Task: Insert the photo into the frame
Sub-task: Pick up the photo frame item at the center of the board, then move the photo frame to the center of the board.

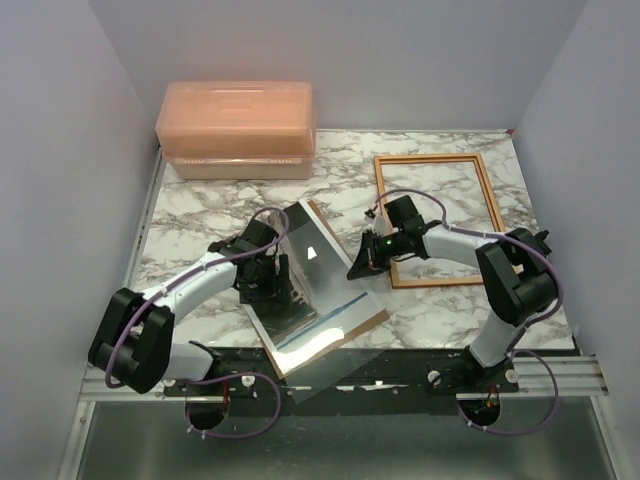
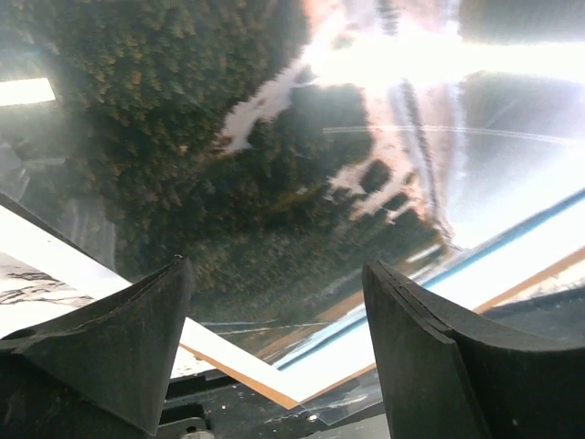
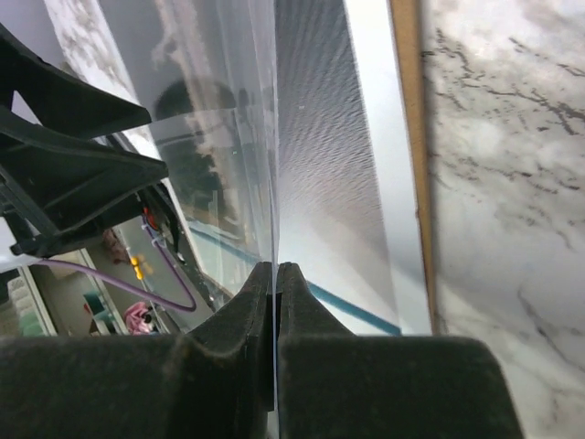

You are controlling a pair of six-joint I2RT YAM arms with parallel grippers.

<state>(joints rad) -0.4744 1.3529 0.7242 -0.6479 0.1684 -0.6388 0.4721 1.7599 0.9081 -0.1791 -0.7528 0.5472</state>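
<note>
Top external view shows the frame (image 1: 430, 157) lying flat on the marble table (image 1: 190, 215), at the far right, with its opening bare. The photo (image 1: 325, 315) is not in it. It lies at the near middle of the table, on the brown backing board (image 1: 350, 339), well apart from the frame.

The right gripper (image 3: 275, 274) has its fingers pressed together on the edge of the clear sheet (image 3: 228, 137). This sheet stands tilted over the photo and reflects the light. In the right wrist view the white and blue edge of the photo is visible under the sheet, and beside it a strip of the board.

The left gripper (image 2: 274, 311) has its fingers (image 2: 128, 338) spread wide and holds nothing. It hangs over the dark part of the photo. Whether it touches the sheet I cannot tell.

An orange plastic box (image 1: 237, 128) stands at the far left.
</note>
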